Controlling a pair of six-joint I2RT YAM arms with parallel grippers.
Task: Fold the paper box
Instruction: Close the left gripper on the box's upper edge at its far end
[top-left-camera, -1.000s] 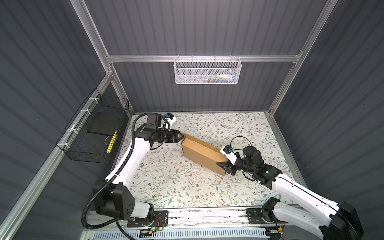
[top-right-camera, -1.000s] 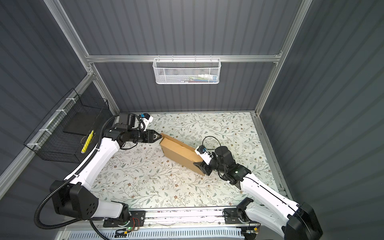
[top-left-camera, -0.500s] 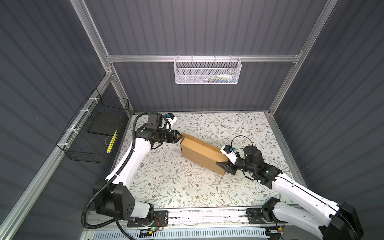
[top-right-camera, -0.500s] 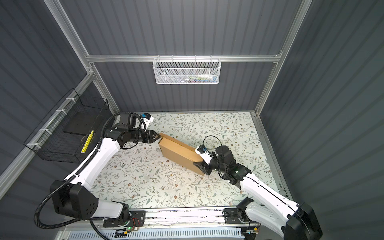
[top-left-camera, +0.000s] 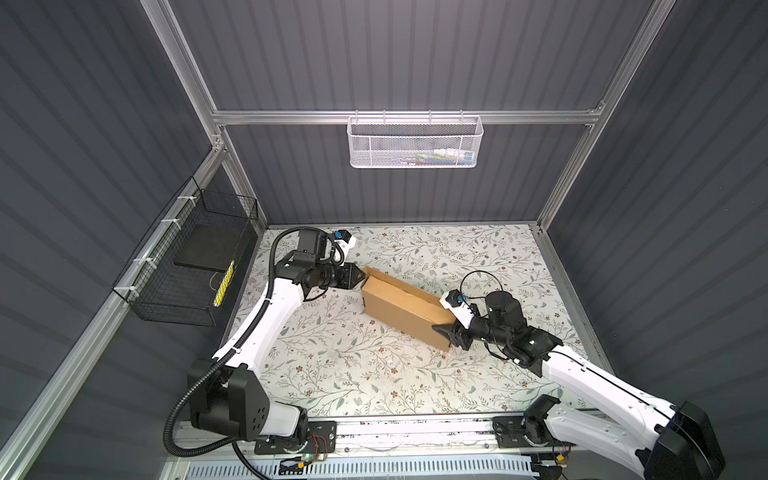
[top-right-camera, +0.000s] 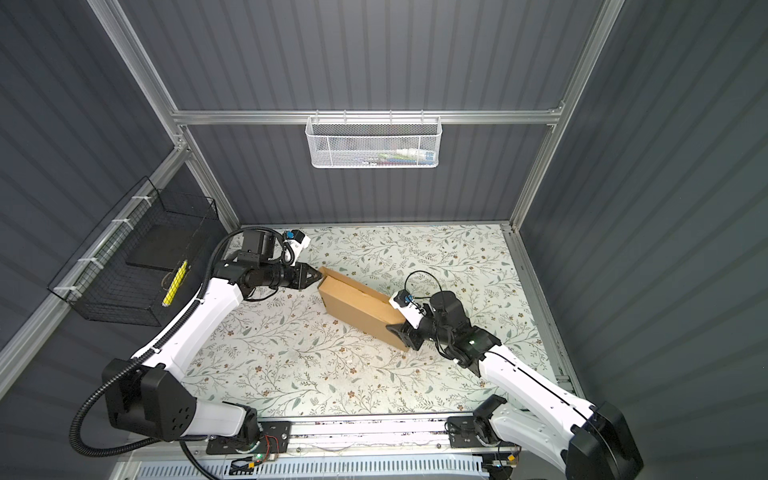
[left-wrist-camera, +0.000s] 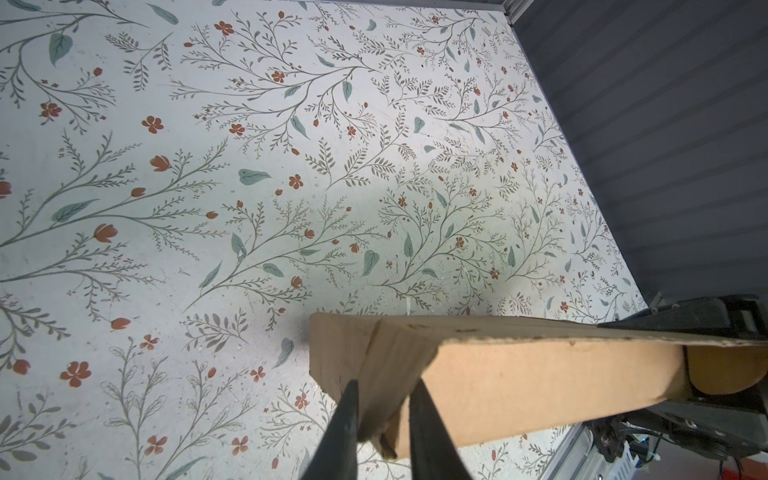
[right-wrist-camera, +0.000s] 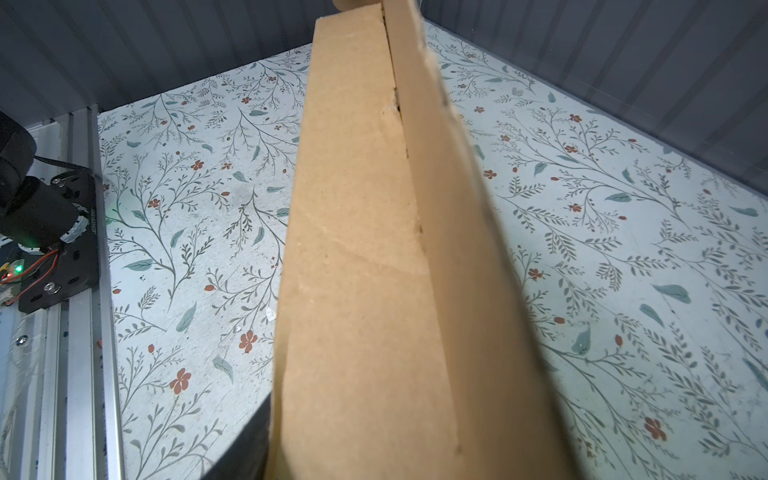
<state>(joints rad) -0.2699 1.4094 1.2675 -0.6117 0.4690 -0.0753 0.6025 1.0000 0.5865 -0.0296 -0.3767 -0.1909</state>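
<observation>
The paper box (top-left-camera: 401, 307) (top-right-camera: 357, 305) is a brown cardboard mailer, folded up and standing on a long side, slanting from far left to near right across the floral table. My left gripper (top-left-camera: 358, 275) (top-right-camera: 318, 274) is at its far-left end. In the left wrist view the left gripper (left-wrist-camera: 385, 386) has both fingers part open around a folded end flap of the box (left-wrist-camera: 519, 386). My right gripper (top-left-camera: 446, 322) (top-right-camera: 401, 322) clamps the near-right end. In the right wrist view the box (right-wrist-camera: 365, 291) fills the middle and only one dark finger (right-wrist-camera: 245, 449) shows.
A white mesh basket (top-left-camera: 414, 142) hangs on the back wall. A black wire basket (top-left-camera: 187, 266) hangs on the left wall. The metal rail (top-left-camera: 415, 428) with both arm bases runs along the table's front edge. Grey walls close in three sides.
My left gripper has stayed at the box's end and its jaws have narrowed around the flap. The right gripper and its grip have not changed.
</observation>
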